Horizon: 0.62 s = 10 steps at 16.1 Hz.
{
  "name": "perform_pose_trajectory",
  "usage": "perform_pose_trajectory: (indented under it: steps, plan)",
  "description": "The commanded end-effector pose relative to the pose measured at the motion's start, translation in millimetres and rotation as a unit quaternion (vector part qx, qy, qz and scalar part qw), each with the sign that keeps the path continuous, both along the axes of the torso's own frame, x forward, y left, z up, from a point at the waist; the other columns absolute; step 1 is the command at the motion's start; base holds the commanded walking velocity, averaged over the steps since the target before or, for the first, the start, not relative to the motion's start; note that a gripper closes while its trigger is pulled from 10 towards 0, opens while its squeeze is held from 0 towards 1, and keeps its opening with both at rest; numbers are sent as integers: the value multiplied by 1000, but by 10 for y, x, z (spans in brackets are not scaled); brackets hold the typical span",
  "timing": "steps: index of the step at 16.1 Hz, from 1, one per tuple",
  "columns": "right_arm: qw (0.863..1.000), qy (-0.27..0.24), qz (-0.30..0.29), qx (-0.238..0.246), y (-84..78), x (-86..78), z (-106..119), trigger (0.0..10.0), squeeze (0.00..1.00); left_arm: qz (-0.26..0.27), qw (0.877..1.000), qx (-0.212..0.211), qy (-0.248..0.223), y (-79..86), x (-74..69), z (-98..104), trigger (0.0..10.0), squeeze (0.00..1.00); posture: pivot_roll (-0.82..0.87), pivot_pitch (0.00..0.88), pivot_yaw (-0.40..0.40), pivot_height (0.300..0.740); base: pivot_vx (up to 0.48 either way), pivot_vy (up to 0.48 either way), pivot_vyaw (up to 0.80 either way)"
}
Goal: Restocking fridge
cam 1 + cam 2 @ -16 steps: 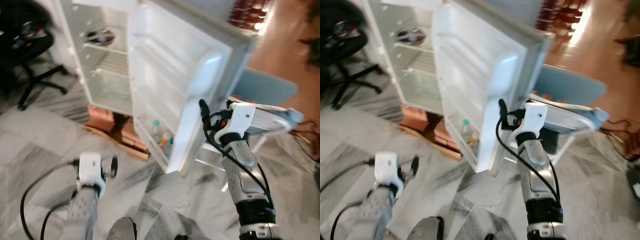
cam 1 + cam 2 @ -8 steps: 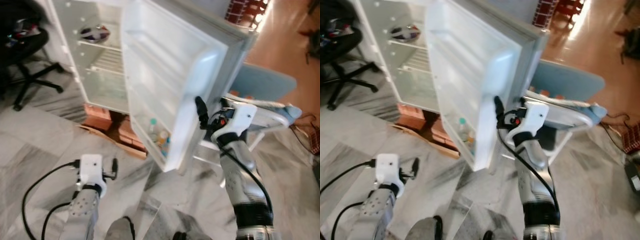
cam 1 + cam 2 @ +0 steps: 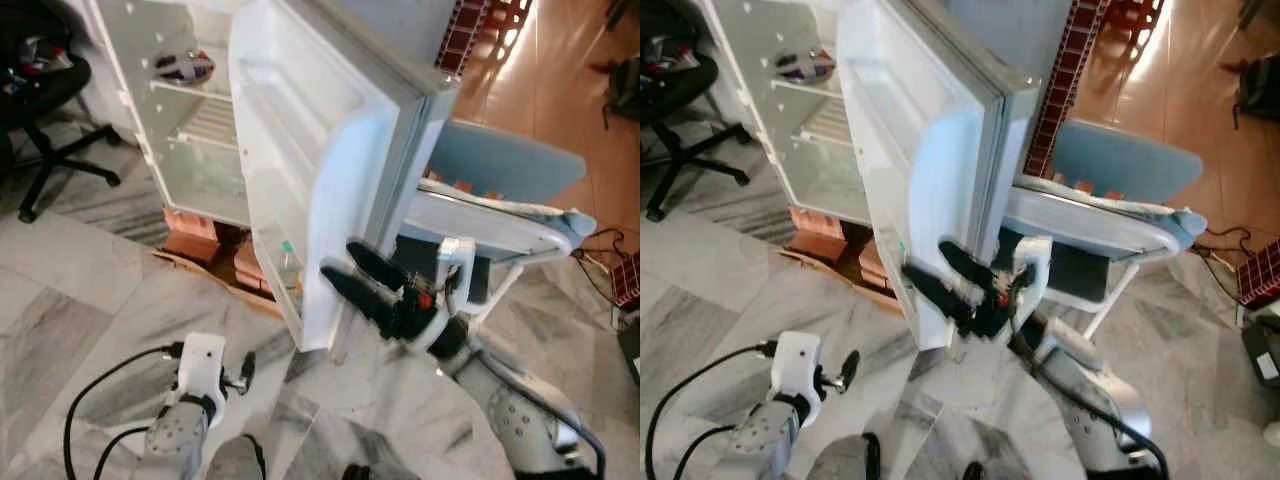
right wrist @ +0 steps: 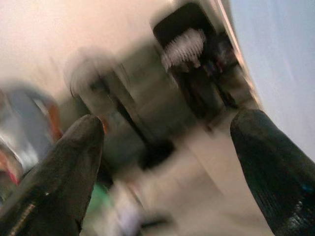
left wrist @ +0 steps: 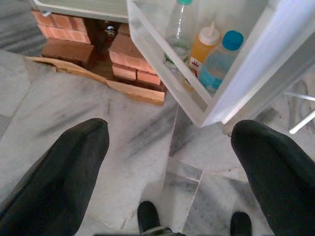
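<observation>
Right now I see my right gripper (image 3: 350,270), its matte black fingers spread, at the glossy white fridge door's (image 3: 300,160) free edge, while my left gripper (image 5: 170,162), likewise spread, hangs over veined marble floor (image 5: 74,108), facing three plastic bottles (image 5: 206,54), labels unreadable, in the bottom door shelf.

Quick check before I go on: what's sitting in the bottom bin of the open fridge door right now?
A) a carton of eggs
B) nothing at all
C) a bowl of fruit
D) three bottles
D: the left wrist view shows the door bin holding a clear bottle, an orange squeeze bottle and a blue-capped bottle side by side.
</observation>
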State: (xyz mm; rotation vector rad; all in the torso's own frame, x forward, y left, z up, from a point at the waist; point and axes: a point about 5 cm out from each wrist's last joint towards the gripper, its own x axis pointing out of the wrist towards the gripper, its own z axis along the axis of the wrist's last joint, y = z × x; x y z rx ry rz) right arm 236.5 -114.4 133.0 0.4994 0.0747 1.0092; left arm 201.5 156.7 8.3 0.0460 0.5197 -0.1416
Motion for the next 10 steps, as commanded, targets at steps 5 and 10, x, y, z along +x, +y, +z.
perform_pose_trajectory:
  steps: [5,10]
  plan:
    - [940,22,-115,-320,-509,283,-578,10000,0,-19,1000,6,13,-23,8,12,10000,0,147,111,-64,740,0,0,0]
    - [917,-57,-342,-197,-648,861,50,10000,0,-24,1000,9,15,-28,22,17,10000,0,155,108,-60,740,0,0,0]
